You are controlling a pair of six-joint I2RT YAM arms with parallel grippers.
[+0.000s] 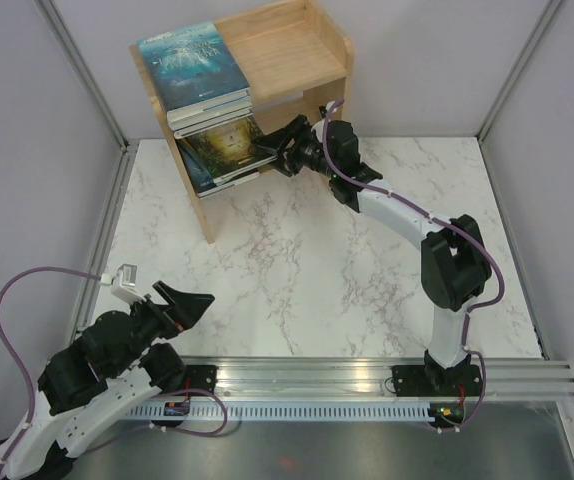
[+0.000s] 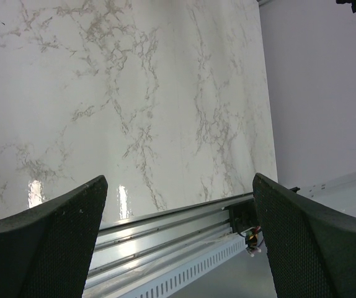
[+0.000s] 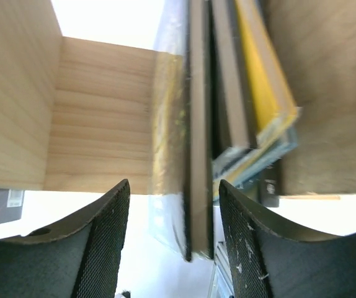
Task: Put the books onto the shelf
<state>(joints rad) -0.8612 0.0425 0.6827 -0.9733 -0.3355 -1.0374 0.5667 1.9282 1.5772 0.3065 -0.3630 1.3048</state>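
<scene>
The right end effector [image 1: 273,152] sits at the lower tier of the wooden shelf [image 1: 297,50], upper centre of the frame. Its fingers are parted loosely around the edge of a green-gold book [image 1: 222,145]. More books [image 1: 192,60] lie stacked on the tier above. The left end effector [image 1: 189,303] gapes wide over the marble surface [image 1: 307,260], lower left.

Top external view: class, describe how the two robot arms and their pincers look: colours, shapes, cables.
The left arm and right arm have white curved shells and bulky black joints. A thin purple cable loops along each. The left pincer and right pincer are black, each with two wedge-shaped fingers whose inner faces carry a fine dotted texture.
</scene>
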